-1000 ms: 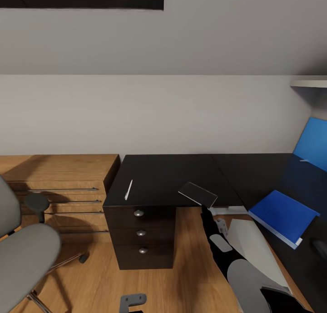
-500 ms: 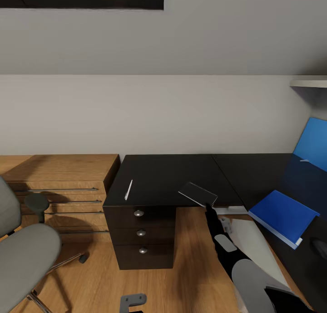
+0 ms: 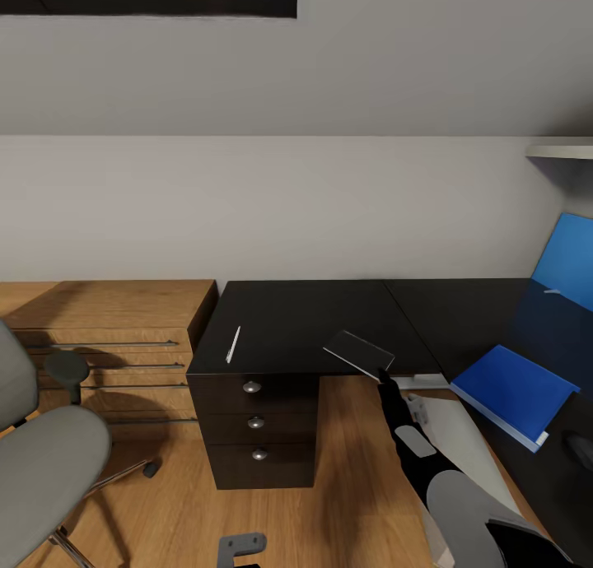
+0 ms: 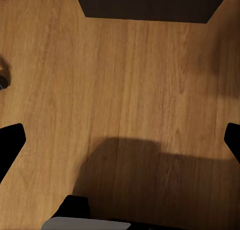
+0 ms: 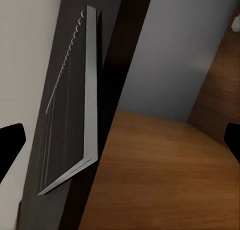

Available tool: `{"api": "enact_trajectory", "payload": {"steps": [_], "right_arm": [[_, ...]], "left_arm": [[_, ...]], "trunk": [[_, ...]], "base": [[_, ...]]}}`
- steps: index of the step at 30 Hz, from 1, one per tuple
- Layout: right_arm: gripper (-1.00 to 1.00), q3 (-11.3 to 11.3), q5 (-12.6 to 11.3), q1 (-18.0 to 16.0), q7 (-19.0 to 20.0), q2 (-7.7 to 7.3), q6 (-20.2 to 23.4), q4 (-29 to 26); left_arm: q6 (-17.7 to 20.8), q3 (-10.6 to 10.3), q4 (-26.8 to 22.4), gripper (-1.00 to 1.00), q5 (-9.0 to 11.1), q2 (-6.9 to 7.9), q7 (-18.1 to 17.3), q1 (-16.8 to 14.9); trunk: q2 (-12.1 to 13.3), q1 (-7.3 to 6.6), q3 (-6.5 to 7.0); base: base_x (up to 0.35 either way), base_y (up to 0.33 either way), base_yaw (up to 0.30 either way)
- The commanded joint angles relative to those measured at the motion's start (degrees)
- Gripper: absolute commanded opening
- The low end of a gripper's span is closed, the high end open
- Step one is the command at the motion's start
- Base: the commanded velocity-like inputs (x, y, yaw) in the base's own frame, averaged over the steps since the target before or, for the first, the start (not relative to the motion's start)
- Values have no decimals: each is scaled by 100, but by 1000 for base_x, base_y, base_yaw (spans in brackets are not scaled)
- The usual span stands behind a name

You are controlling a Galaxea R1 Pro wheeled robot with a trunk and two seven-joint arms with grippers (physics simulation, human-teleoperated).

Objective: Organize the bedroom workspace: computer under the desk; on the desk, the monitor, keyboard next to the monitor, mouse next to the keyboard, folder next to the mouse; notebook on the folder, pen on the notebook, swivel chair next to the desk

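The right end effector [image 3: 384, 376] reaches up to the front edge of the black counter [image 3: 305, 317], just below the dark notebook [image 3: 358, 351] overhanging that edge; its fingers [image 5: 11, 145] stand spread, released. The pen [image 3: 234, 343] lies well apart near the counter's left end, the blue folder [image 3: 512, 391] farther right. The left end effector [image 4: 120, 140] hangs released over the wood floor [image 4: 130, 80]. The swivel chair [image 3: 41, 461] stands at left.
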Motion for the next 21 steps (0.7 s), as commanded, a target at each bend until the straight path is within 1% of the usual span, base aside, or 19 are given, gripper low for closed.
{"api": "enact_trajectory", "payload": {"steps": [1, 16, 21], "right_arm": [[100, -1, -61, -5, 38, 0, -11, 8], [100, 16, -69, -4, 34, 5, 1, 17], [100, 17, -70, -4, 36, 6, 1, 17]], "left_arm": [[42, -12, -9, 100, 2, 4, 31, -8], [42, -12, -9, 100, -5, 3, 31, -8], [42, -12, -9, 100, -2, 3, -6, -8]], "trunk": [[-3, 0, -6], [-3, 0, -6], [-3, 0, -6]], "base": [[0, 0, 0], [1, 1, 0], [123, 105, 0]]}}
